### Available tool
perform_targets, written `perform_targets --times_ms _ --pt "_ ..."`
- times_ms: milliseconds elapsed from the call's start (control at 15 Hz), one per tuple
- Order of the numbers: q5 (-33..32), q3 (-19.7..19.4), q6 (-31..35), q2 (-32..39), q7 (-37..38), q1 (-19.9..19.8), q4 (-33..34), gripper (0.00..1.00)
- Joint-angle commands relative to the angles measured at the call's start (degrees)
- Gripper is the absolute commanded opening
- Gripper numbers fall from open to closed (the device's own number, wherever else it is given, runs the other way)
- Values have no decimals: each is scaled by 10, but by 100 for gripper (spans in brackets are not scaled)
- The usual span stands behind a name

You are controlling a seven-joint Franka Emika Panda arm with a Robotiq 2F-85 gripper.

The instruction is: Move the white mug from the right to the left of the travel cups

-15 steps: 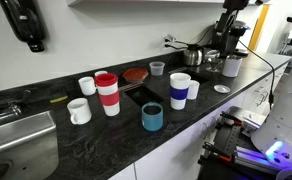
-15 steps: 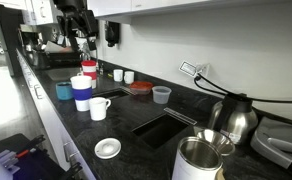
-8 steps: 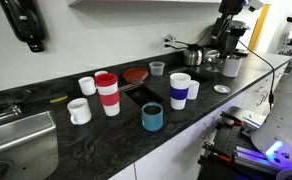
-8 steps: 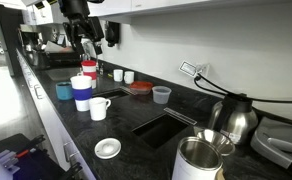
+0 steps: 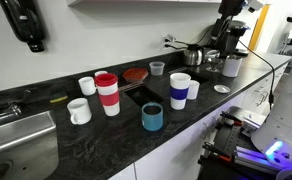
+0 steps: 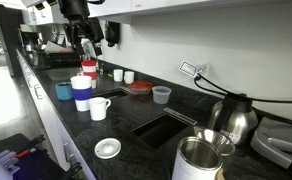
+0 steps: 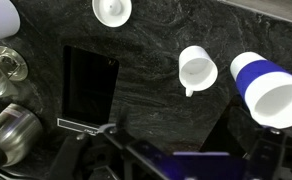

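The white mug (image 5: 193, 90) stands on the black counter just right of the blue-banded travel cup (image 5: 180, 90). Both also show in the wrist view, the mug (image 7: 196, 70) and the blue-banded cup (image 7: 271, 90). The red-banded travel cup (image 5: 107, 93) stands further left. In an exterior view the mug (image 6: 98, 108) is in front of the blue-banded cup (image 6: 82, 95) and the red-banded cup (image 6: 88, 70). My gripper (image 6: 87, 45) hangs high above the counter, well clear of the mug. It looks open and empty (image 7: 181, 150).
A teal cup (image 5: 152, 117) stands at the front edge. Two other white mugs (image 5: 79, 110) (image 5: 86, 85) stand left of the red-banded cup. A counter sink (image 7: 91, 80), a white lid (image 7: 111, 10), a kettle (image 6: 231, 120) and a steel cup (image 6: 201, 155) are also there.
My gripper sank a little and shifted sideways between one second and half a second ago. It is still moving. No cup has moved.
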Motion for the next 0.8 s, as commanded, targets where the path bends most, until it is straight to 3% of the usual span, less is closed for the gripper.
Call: perform_targets --times_ms 0,400,733 --pt "2 11 44 23 17 -3 -16 100" --pt "-3 43 140 88 76 -15 -44 100" --pt "1 45 159 150 99 -22 -46 100"
